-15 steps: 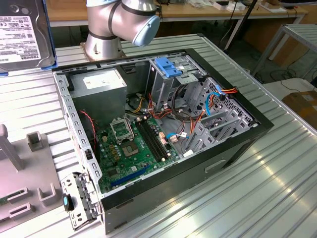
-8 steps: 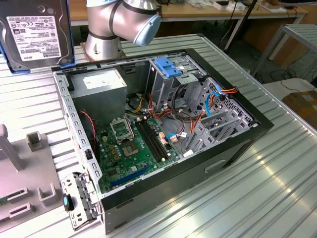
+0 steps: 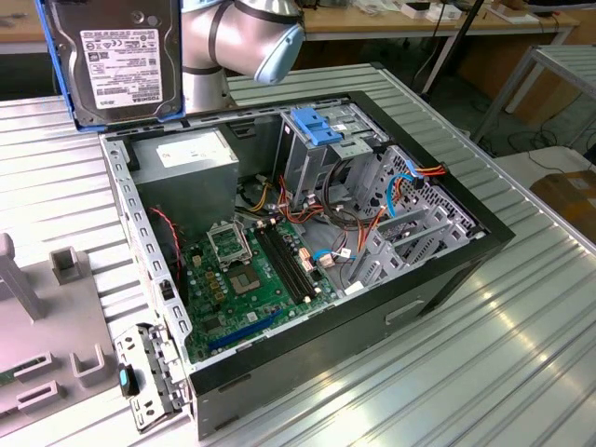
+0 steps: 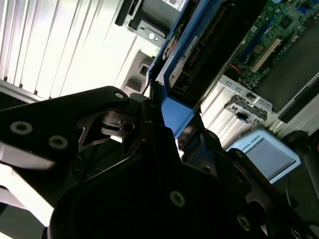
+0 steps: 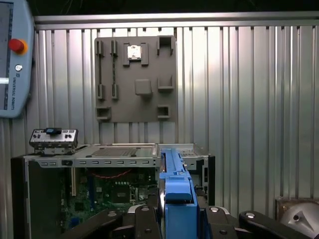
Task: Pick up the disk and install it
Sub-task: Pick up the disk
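The disk [image 3: 116, 60], a grey hard drive with a white label and blue carrier rails, hangs upright in the air above the back corner of the open computer case [image 3: 140, 242] at the exterior view's left. In both wrist views my gripper [image 5: 177, 215] is shut on the disk, its black fingers [image 5: 144, 221] pressing either side of the blue rail [image 5: 174, 189]. The second wrist view shows the disk [image 4: 192, 47] edge-on, reaching out from the gripper [image 4: 172, 124] over the case. The drive cage with its blue bracket [image 3: 321, 126] stands inside the case.
The case lies on its side on a ribbed metal table [image 3: 521, 354], with the motherboard [image 3: 251, 279], power supply [image 3: 186, 163] and loose cables exposed. A grey fixture plate [image 3: 47, 317] lies at the exterior view's left. A teach pendant [image 5: 12, 55] rests beyond the case.
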### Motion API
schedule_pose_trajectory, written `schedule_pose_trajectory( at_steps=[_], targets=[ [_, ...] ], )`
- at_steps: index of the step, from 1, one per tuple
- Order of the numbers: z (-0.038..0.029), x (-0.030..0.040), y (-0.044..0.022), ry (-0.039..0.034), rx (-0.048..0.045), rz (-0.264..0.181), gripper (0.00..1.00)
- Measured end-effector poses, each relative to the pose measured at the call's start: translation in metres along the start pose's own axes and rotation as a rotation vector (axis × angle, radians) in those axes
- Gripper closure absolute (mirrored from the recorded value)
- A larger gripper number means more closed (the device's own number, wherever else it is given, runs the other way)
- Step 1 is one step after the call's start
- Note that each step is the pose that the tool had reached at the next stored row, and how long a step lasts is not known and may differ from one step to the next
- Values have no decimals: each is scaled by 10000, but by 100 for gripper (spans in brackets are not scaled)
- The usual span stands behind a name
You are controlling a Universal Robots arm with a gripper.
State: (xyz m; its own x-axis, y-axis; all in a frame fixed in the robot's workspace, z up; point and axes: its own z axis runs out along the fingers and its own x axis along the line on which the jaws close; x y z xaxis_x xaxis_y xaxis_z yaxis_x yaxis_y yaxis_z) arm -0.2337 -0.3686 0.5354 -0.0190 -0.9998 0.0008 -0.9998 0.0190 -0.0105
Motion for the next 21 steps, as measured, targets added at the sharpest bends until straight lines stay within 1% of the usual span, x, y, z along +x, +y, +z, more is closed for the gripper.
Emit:
schedule_pose_trajectory(
  at_steps=[1, 2, 3, 4, 5, 7, 8, 11, 12, 14, 15, 16, 18, 19, 20, 21],
  targets=[
    [2, -1, -54, 1, 0, 0, 63],
    [4, -3, -138, 1, -1, 1, 63],
    [6, -4, -182, 1, 0, 1, 63],
    [7, -4, -210, 1, 0, 1, 63],
    [8, -5, -271, 1, 0, 0, 63],
    [11, -7, -361, 2, -1, 1, 63],
    [13, -8, -420, 1, 0, 0, 63],
    [18, -11, -562, 2, 0, 0, 63],
    [19, -11, -593, 2, -1, 0, 63],
    [22, -14, -706, 3, 0, 1, 63],
    [23, -14, -739, 4, -1, 0, 63],
    [26, -15, -808, 4, 0, 0, 63],
    [29, -17, -888, 3, 0, 1, 63],
    [31, -18, -958, 5, -1, 0, 63],
    [35, -21, -1102, 7, 0, 3, 63],
    [37, -22, -1137, 7, 0, 6, 63]
  ],
)
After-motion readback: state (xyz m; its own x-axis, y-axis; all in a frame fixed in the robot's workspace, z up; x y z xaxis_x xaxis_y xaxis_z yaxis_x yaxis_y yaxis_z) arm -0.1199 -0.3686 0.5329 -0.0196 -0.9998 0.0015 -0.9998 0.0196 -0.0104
